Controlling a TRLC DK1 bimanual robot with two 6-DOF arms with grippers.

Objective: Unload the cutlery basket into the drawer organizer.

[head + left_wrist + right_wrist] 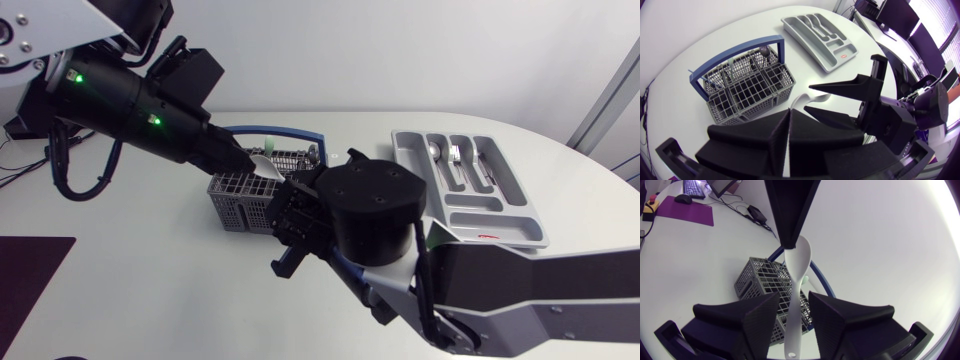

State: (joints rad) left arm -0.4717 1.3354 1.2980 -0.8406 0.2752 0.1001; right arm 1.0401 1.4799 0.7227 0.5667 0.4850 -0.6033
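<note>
The left gripper (788,120), in from 10 o'clock, is clamped on a white plastic spoon (800,260) by its bowl, above the grey wire basket (235,195) with its blue handle. The right gripper (793,302), in from 5 o'clock, has its fingers apart around the spoon's handle. The grey plastic tray (520,200) lies at 2 o'clock.

The left arm (130,105) slants down over the bench (150,290), its jaws pinched on a white spoon (799,262). The right arm (520,300) stretches past the middle, jaws spread apart around the spoon's handle.
</note>
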